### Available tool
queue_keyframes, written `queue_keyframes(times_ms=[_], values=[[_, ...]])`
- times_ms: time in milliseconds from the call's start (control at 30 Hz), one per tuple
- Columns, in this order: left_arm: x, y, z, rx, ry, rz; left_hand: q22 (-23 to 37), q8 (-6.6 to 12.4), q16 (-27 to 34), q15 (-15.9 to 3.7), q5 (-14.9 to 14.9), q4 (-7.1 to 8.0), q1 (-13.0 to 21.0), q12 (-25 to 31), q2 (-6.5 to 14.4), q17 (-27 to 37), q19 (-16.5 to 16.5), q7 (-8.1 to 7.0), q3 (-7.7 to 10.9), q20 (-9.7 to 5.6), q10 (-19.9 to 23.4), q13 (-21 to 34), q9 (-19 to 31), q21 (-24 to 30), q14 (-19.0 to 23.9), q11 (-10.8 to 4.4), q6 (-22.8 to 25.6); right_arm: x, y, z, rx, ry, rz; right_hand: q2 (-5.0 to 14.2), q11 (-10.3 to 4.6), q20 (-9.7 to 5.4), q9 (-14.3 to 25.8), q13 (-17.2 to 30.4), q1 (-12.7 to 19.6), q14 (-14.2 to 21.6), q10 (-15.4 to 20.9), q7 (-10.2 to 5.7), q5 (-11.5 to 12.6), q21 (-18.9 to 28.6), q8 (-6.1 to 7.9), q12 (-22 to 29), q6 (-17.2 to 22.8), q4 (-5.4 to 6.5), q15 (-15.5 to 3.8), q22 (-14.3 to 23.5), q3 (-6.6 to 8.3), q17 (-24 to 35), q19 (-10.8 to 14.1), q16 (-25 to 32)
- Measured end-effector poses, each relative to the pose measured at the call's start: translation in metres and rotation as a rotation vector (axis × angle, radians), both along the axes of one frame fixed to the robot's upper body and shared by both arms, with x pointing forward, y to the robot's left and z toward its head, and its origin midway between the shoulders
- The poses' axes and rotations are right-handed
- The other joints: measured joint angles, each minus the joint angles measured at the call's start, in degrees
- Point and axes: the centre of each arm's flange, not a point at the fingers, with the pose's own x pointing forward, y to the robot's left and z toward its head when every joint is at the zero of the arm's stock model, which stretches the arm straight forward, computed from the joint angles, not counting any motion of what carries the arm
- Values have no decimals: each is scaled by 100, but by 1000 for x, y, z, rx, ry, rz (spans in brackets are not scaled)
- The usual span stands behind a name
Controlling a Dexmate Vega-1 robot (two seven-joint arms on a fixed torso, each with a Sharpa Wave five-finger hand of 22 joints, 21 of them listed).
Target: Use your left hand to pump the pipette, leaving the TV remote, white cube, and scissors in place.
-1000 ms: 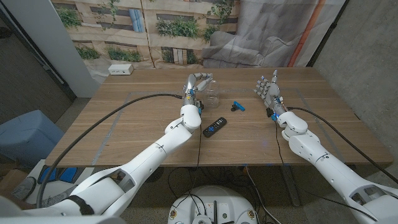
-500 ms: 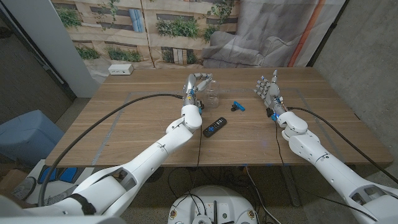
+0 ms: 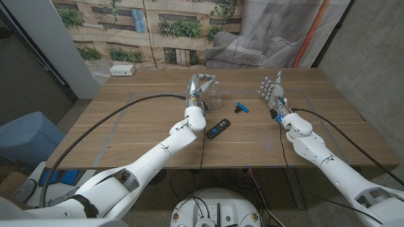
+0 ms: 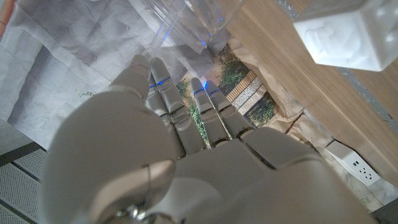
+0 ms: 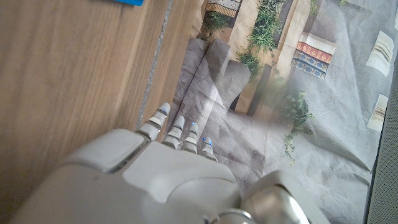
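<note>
Black remote (image 3: 218, 128) lies nearest on the worktop (image 3: 126, 120), blue scissors (image 3: 242, 107) beyond. Left hand (image 3: 198, 85) curls at the clear container (image 3: 217, 96); whether it grips, I cannot tell. Right hand (image 3: 272, 91) stands empty, fingers apart.

tbl (image 3: 126, 126): wood | pwr strip (image 3: 122, 70): white, far-left corner | backdrop (image 3: 158, 31): printed
</note>
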Motion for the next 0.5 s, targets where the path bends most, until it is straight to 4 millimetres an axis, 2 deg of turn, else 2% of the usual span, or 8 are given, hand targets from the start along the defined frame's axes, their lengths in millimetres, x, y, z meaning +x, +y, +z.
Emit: queue_keyframes(times_ms=[200,367,500], values=[[0,1,0,6,3,0,0,11,0,0,-5,34,30,0,-31,0,-78,0,-34,-8,17,2,0,-24,0,16,0,0,0,0,0,0,0,0,0,0,0,0,0,0,0,0,0,0,0,0,0,0,0,0,0,0,0,0],[0,1,-1,9,5,-4,-28,-80,-27,0,-5,83,27,-69,-33,-16,-152,28,-84,-2,-55,20,46,-67,0,-55,-123,0,0,0,0,0,0,0,0,0,0,0,0,0,0,0,0,0,0,0,0,0,0,0,0,0,0,0],[-1,2,-2,15,8,-9,-28,-94,-27,0,-4,98,-70,-112,-127,-15,-167,27,-144,0,-98,20,42,-67,0,-99,-224,0,0,0,0,0,0,0,0,0,0,0,0,0,0,0,0,0,0,0,0,0,0,0,0,0,0,0]])
